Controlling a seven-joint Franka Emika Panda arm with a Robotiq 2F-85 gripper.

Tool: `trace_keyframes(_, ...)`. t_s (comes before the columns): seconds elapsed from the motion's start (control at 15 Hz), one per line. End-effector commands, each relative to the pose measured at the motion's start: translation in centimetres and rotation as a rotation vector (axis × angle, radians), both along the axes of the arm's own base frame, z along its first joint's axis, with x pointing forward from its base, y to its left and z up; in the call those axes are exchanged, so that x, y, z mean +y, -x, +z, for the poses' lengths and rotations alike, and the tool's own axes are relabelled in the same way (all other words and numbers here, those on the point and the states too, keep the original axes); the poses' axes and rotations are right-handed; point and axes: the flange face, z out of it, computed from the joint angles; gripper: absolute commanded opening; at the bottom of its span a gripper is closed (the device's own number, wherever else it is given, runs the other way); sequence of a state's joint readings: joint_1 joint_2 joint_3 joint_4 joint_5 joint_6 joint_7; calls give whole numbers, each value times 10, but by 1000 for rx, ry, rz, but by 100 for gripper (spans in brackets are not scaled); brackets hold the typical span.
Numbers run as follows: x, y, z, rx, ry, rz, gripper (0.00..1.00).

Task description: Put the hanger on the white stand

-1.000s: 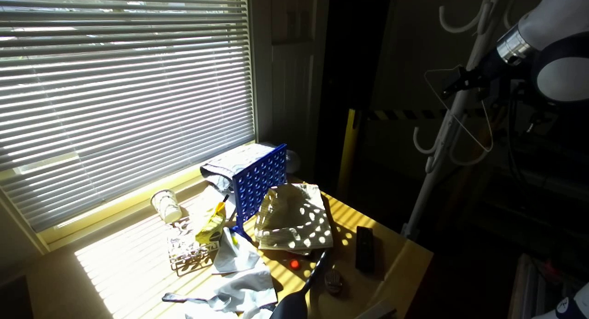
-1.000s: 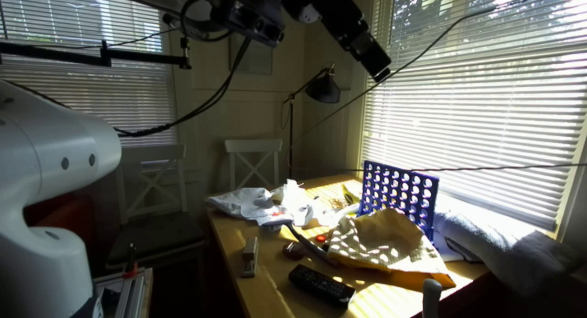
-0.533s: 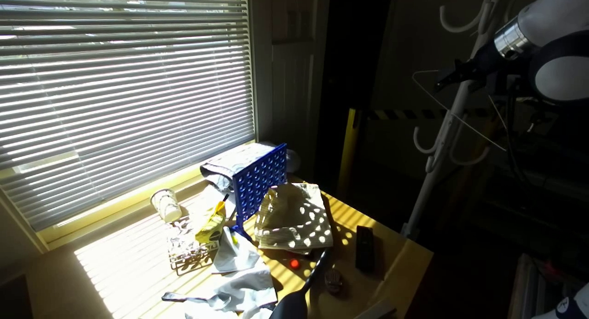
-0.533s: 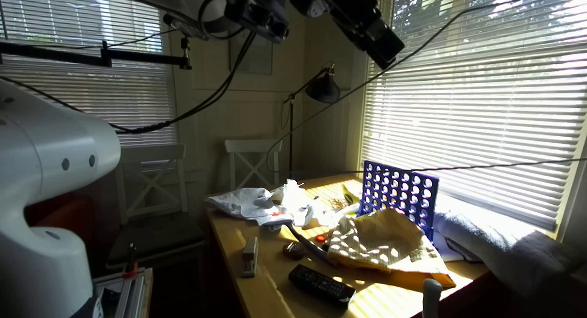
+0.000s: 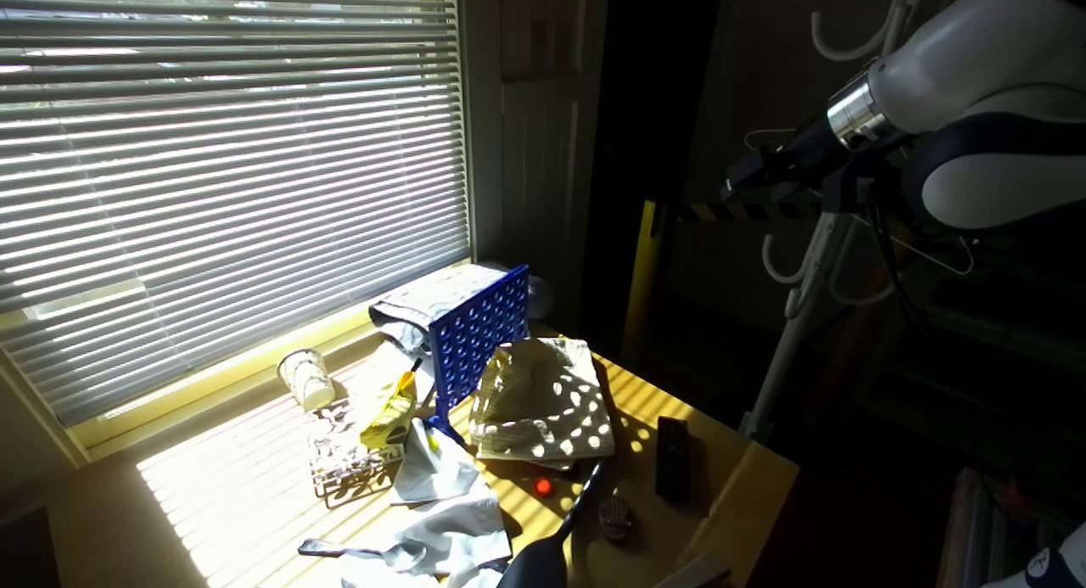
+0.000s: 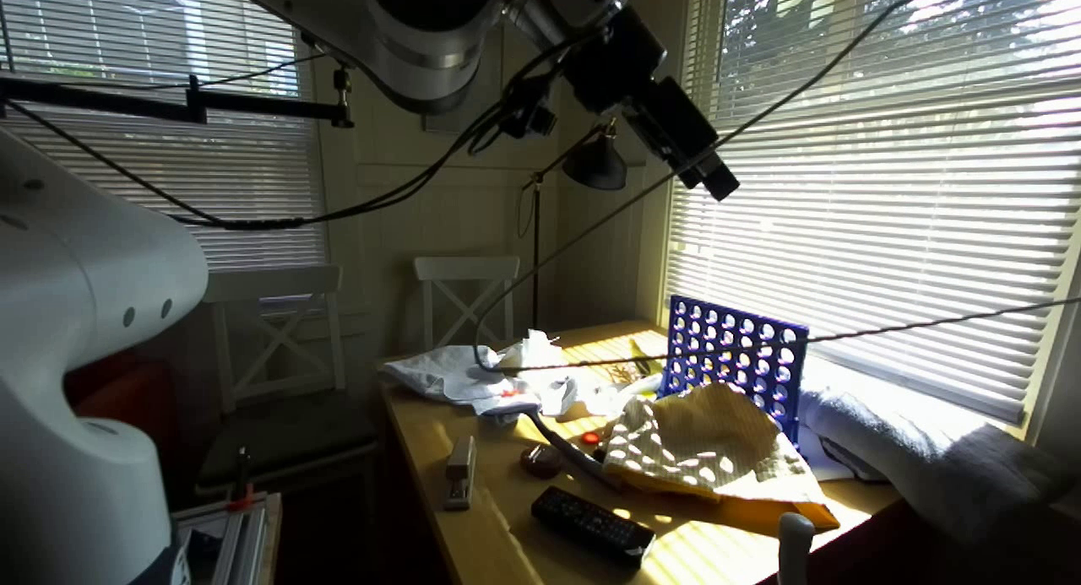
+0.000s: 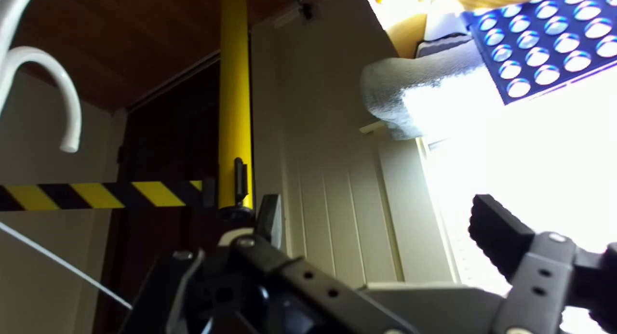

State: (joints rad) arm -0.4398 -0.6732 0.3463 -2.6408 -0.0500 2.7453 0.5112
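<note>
The hanger is a thin pale wire triangle behind the arm and gripper in an exterior view; its top hook is hidden. It also shows close up as a dark wire outline in an exterior view. In the wrist view a length of its wire runs outside the left finger. The white stand rises behind the arm; a curved hook arm shows at left in the wrist view. My gripper is wide open with nothing between its fingers. What bears the hanger cannot be seen.
A yellow post with a striped belt stands beyond the gripper. The table holds a blue grid frame, a cloth, a remote and white bags. Window blinds are alongside.
The arm and gripper have moved left and lower in an exterior view, now covering much of the stand's pole. The hanger has shifted and tilted, with more of it behind the arm.
</note>
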Motion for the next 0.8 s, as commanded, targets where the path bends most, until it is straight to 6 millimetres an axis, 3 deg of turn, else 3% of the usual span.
trace_keyframes(0.0,3,-47,-22,30,-103,67,100)
trace_keyframes(0.53,36,-110,-79,147,-264,203,100)
trace_keyframes(0.67,43,-118,-95,168,-302,208,100)
trace_keyframes(0.73,38,-101,-85,159,-267,192,100)
